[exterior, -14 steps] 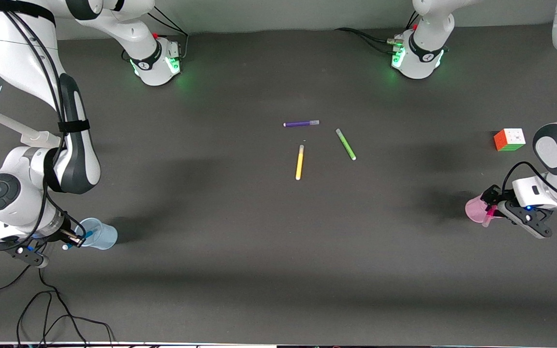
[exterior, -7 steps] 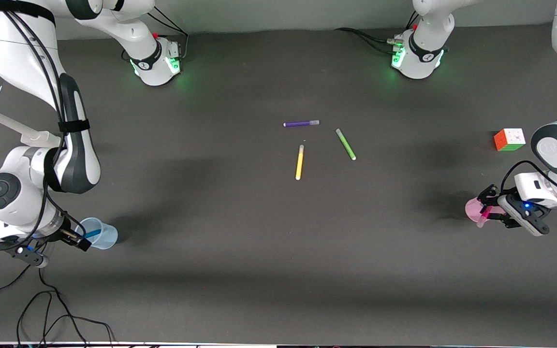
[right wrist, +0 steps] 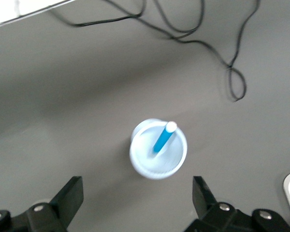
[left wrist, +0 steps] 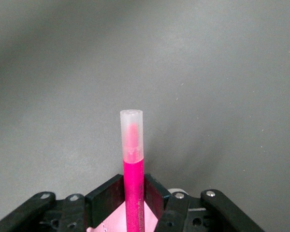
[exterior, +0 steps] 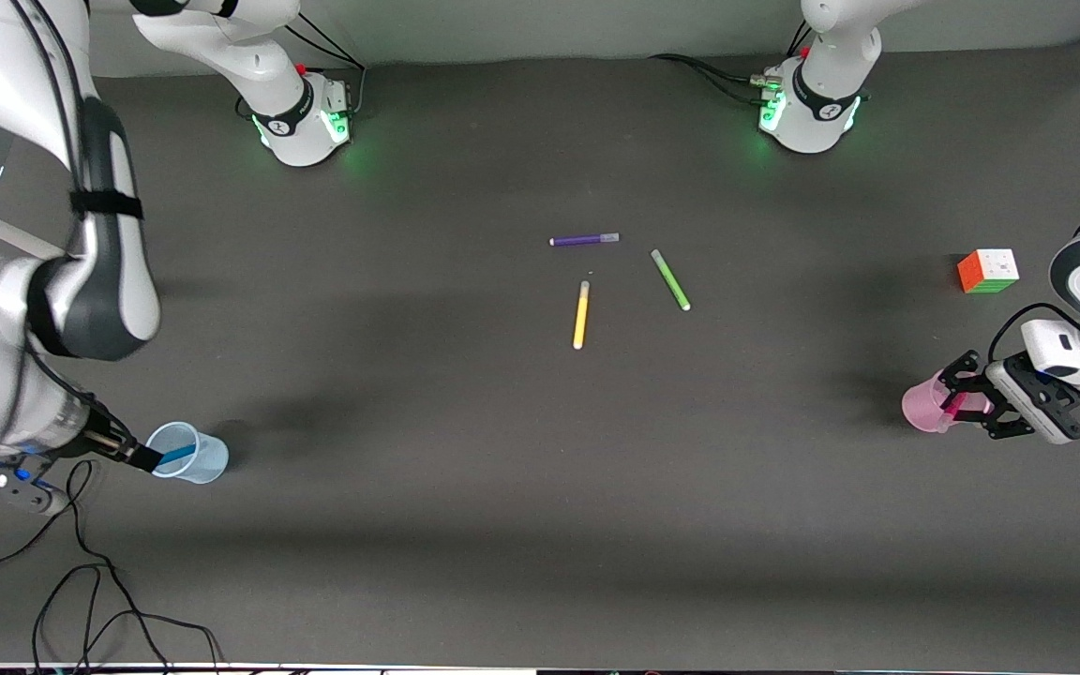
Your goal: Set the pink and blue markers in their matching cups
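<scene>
The pale blue cup [exterior: 207,461] stands near the right arm's end of the table, with the blue marker [exterior: 178,455] leaning inside it. My right gripper [exterior: 139,457] is open and empty just beside the cup. In the right wrist view its jaws [right wrist: 137,198] stand wide apart above the cup [right wrist: 145,166] and marker [right wrist: 162,139]. The pink cup [exterior: 920,405] stands near the left arm's end. My left gripper [exterior: 957,401] is shut on the pink marker [exterior: 951,405] at the cup's mouth. The left wrist view shows the marker [left wrist: 134,169] between the pads [left wrist: 134,186] and a bit of the cup [left wrist: 108,223].
A purple pen [exterior: 585,240], a yellow pen [exterior: 581,315] and a green pen [exterior: 670,279] lie mid-table. A multicoloured cube [exterior: 988,270] sits farther from the camera than the pink cup. Loose black cables [exterior: 81,600] lie nearer the camera than the blue cup.
My right gripper let the blue marker go into the blue cup, opened and drew back upward. My left gripper shifted slightly at the pink cup, still holding the pink marker.
</scene>
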`<state>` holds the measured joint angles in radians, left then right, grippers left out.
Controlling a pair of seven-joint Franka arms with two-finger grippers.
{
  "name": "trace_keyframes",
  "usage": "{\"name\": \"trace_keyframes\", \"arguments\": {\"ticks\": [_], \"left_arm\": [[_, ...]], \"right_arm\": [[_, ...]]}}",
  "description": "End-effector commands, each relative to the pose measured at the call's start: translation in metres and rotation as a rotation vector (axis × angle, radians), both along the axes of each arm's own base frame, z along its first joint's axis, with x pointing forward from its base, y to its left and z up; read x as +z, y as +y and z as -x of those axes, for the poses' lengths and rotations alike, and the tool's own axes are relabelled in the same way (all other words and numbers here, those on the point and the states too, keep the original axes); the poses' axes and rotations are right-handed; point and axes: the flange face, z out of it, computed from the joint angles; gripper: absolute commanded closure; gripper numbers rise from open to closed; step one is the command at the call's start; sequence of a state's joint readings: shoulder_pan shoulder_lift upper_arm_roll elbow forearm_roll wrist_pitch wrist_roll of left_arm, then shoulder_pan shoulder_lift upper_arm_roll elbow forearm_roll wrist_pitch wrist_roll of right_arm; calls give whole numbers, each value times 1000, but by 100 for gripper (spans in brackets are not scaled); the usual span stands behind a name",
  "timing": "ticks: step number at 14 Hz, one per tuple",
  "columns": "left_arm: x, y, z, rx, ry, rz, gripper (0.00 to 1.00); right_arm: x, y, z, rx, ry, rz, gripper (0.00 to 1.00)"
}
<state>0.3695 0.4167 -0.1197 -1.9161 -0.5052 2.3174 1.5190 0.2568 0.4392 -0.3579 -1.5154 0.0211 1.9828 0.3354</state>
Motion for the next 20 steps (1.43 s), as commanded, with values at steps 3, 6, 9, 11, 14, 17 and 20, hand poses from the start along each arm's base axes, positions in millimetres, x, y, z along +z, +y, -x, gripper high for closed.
{"name": "trace_keyframes", "arguments": {"ticks": [3,6,9,11,14,17,20], "left_arm": [[6,-5,4,-51,-42,40,47],[5,-4,5,-49,-40,41,46],[9,-3,3,-48,-47,38,47],[10,-5,1,-51,-50,37,47],[9,-5,2,-49,-49,37,47],[5,-6,1,-50,-48,36,47],[19,-16,-11,-45,-64,36,50]], "right_arm": [[106,4,52,73,20,-134,0],[148,24,80,114,50,-168,0],[164,42,89,152,38,-166,0],[177,39,99,155,26,-176,0],[177,38,102,154,35,-179,0],[170,39,100,150,48,-177,0],[166,38,100,148,57,-177,0]]}}
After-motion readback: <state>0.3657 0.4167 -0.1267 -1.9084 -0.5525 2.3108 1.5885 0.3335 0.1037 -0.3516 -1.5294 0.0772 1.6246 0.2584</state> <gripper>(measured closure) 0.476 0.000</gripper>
